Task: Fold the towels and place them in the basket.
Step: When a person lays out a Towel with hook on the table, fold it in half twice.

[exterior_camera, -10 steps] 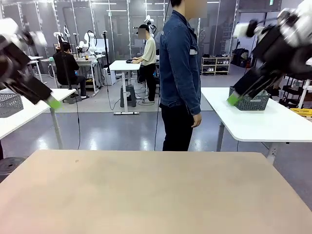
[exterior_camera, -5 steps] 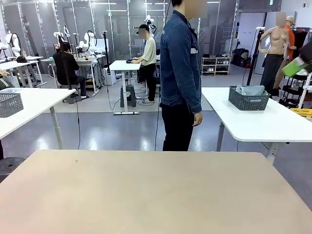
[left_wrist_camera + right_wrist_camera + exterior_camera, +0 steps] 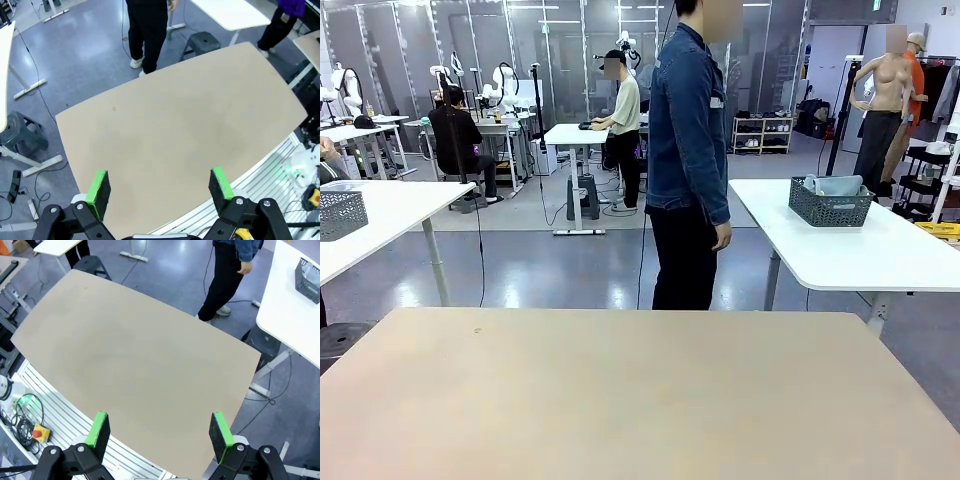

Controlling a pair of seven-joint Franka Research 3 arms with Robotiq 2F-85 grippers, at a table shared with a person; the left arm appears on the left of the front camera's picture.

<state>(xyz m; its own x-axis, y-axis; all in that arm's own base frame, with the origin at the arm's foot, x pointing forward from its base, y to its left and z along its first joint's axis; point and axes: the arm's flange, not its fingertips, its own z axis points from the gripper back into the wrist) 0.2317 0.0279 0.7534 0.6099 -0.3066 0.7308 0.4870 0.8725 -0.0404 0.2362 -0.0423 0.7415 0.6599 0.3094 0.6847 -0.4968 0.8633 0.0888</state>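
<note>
Fingers (image 3: 220,184) of the left gripper (image 3: 159,186) stand spread wide, green pads facing each other with nothing pinched between them. The right gripper (image 3: 159,430) is the same: fingers wide apart, holding nothing. Both hang high over the tan rectangular tabletop (image 3: 620,400), looking down on its bare surface.

At the far edge of that tabletop a person in a dark blue denim jacket and black trousers (image 3: 688,130) stands side-on, one hand (image 3: 721,236) hanging at the side. Farther off to the right, on a separate white table (image 3: 880,260), sits a dark grey mesh basket (image 3: 830,210) with a crumpled grey-blue terry towel (image 3: 835,185) heaped above its rim. That is where the task's cloth lies, well apart from either gripper. A second grey mesh basket (image 3: 340,213) sits on another white table (image 3: 390,215) at far left.

By the look of it, folding has not begun, and the towels probably need bringing to the tan tabletop first, likely by the person. Terry cloth like this should be light, soft and limp, so it will sag and drape from any single hold. Its looped pile ought to grip the pads well, so slipping is a small worry. The better hold looks to be a pinch on two neighbouring corners, one per gripper, right at the hem, keeping that edge taut.
</note>
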